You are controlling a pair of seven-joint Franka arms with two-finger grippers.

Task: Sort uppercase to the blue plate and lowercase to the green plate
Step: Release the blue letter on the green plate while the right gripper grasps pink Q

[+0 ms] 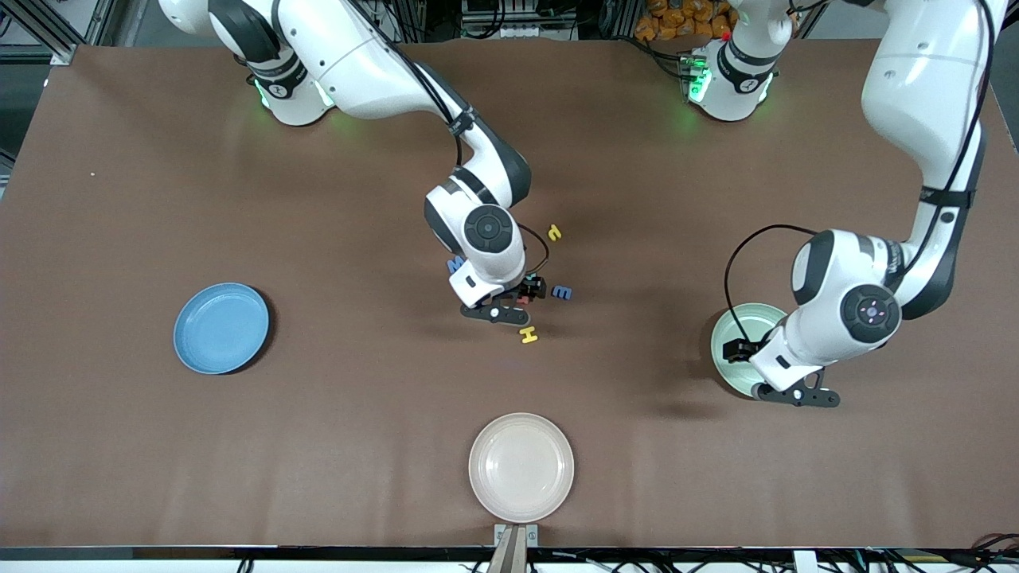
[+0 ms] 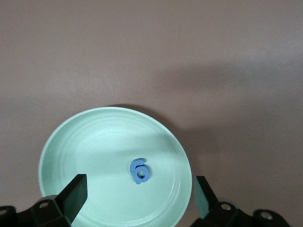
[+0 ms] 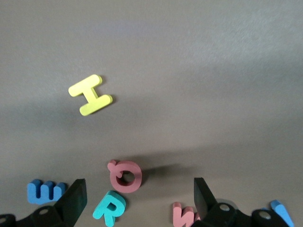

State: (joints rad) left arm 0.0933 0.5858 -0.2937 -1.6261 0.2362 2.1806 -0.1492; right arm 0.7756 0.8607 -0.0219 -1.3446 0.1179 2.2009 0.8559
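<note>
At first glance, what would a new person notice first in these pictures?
Probably the open left gripper over the green plate at the left arm's end of the table, with the blue g lying in it. Next, the open right gripper over the cluster of letters mid-table, where the yellow H lies apart.

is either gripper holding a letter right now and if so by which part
Nothing is held. The left gripper stands open over the green plate, where the blue g lies free. The right gripper is open over the red Q and green R.
</note>
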